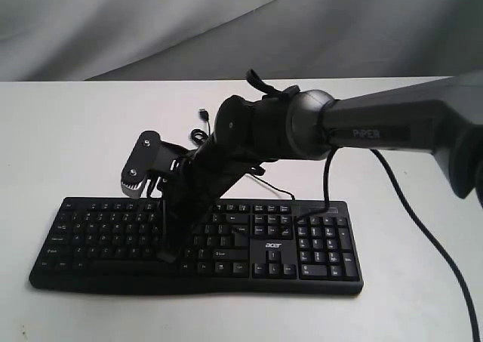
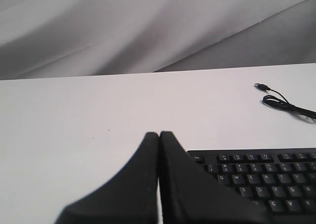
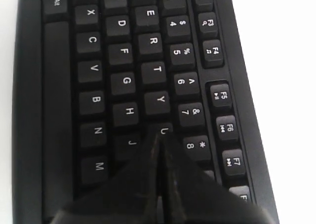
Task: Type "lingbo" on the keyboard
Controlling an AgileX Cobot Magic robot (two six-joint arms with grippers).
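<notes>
A white table (image 1: 68,130) stands before draped grey cloth (image 1: 151,25); the black acer keyboard (image 1: 317,244) lies flat on it; only the left wrist view shows the left gripper's fingers; right gripper (image 3: 159,139) pressed together at the U key (image 3: 164,130); left gripper (image 2: 159,135) pressed together, beside the keyboard's Esc corner.

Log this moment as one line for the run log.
right gripper: shut, tip by U key of keyboard, contact unclear | left gripper: shut, beside keyboard, over table
</notes>
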